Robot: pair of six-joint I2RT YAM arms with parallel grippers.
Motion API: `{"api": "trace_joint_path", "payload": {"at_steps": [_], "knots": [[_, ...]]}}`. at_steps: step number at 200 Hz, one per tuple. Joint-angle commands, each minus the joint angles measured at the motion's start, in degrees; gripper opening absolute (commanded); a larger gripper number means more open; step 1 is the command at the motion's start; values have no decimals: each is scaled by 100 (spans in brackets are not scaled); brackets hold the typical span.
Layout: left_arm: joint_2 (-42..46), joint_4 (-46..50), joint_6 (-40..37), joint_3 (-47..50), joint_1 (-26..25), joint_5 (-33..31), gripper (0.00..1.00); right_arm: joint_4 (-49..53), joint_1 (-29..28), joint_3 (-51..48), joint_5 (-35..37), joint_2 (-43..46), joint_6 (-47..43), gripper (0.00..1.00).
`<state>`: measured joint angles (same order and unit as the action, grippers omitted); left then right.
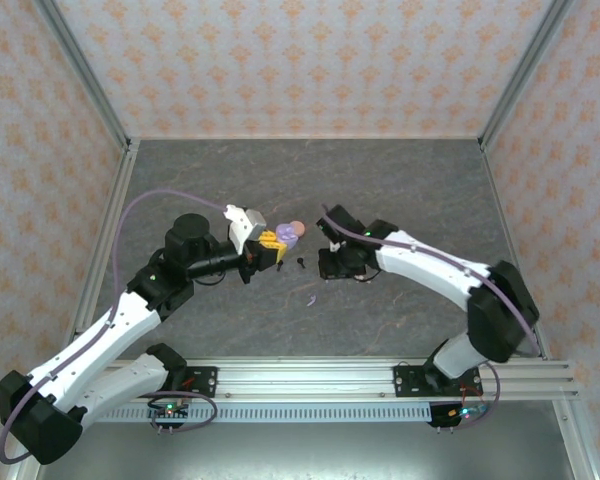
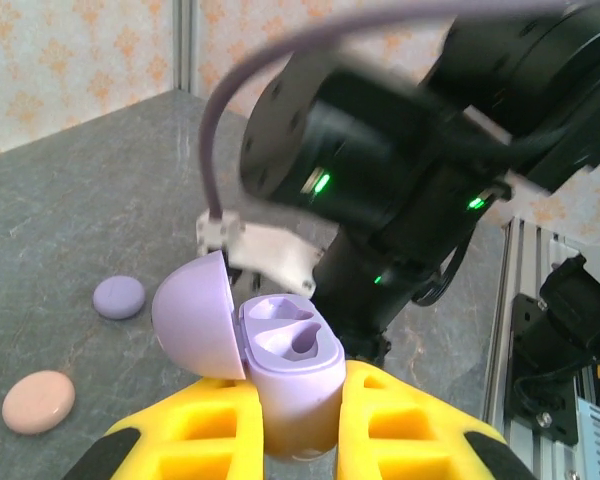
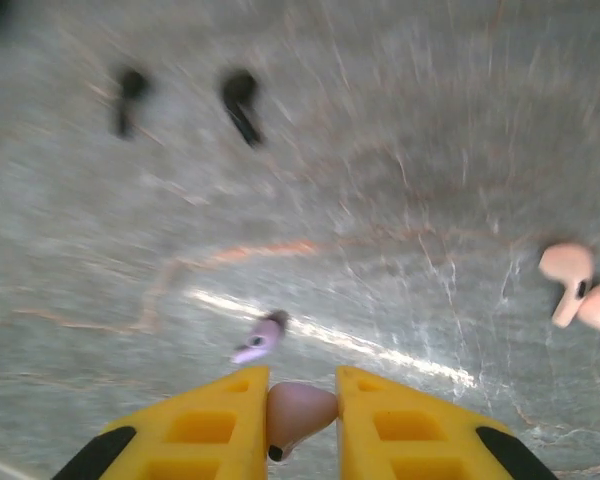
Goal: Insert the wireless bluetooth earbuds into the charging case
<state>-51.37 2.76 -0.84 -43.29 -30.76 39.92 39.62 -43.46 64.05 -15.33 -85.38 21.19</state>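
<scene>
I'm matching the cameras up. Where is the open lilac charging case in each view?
Top external: open lilac charging case at centre, in the left gripper.
Left wrist: bottom centre, lid open, between yellow fingers.
Shared landmark: the right arm, beyond the case.

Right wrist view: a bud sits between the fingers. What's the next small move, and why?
Probably lift the right gripper straight up a little. It is shut on a pale bud low over the table, and a second lilac bud lies just beyond the fingertips. The left gripper holds the open lilac case with both sockets empty, ready for it.
</scene>
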Motion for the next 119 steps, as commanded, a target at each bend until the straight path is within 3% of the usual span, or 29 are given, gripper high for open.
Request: {"api": "trace_joint_path", "payload": {"at_steps": [1,45,119], "knots": [[37,-814,146,58,-37,-96,0,-78,-8,442,346,719,-115,21],[-250,-1223,60,-82,-35,-150,0,-160,-6,1406,235,1328,-150,21],[-609,-1191,-222,-452,-36,-73,0,-313,-86,2287,56,1140,43,21]]}}
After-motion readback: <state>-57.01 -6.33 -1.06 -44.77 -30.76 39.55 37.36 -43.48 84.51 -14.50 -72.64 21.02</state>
